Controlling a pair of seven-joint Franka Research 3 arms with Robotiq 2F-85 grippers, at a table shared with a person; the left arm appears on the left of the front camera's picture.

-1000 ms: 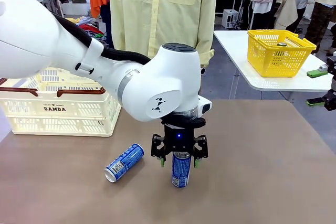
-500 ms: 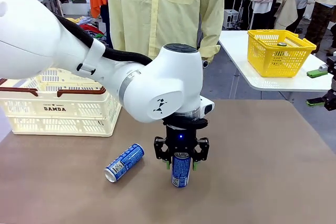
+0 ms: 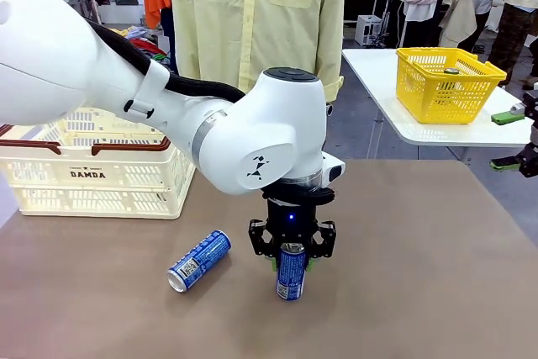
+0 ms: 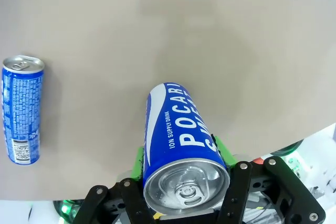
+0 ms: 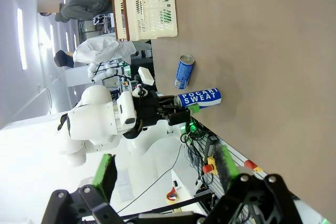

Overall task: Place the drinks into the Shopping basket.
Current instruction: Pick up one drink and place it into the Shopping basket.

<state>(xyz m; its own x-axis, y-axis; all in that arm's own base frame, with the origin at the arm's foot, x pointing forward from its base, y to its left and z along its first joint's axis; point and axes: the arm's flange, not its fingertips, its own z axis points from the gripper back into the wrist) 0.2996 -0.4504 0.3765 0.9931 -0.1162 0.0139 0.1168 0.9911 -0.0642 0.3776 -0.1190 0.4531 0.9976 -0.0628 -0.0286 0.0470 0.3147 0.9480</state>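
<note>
drinks are two blue cans on the table (image 3: 420,292): the upright can (image 3: 291,281) has the left gripper (image 3: 292,264) clamped near its top, and the lying can (image 3: 198,261) is beside it. smooth thin metal probably dents easily, so a gentle hold on the sides seems best. right gripper (image 5: 165,171) jaws are apart.

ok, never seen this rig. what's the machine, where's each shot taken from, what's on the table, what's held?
Two white robot arms with black two-finger grippers share a brown table. The front view looks across it from between the arms; each wrist view looks along one gripper's fingers. On the table: a cream slotted plastic shopping basket, a blue aluminium can lying on its side, and an upright blue aluminium can. The left gripper is clamped on the upright can, which stands on the table. The right gripper is open and empty.
</note>
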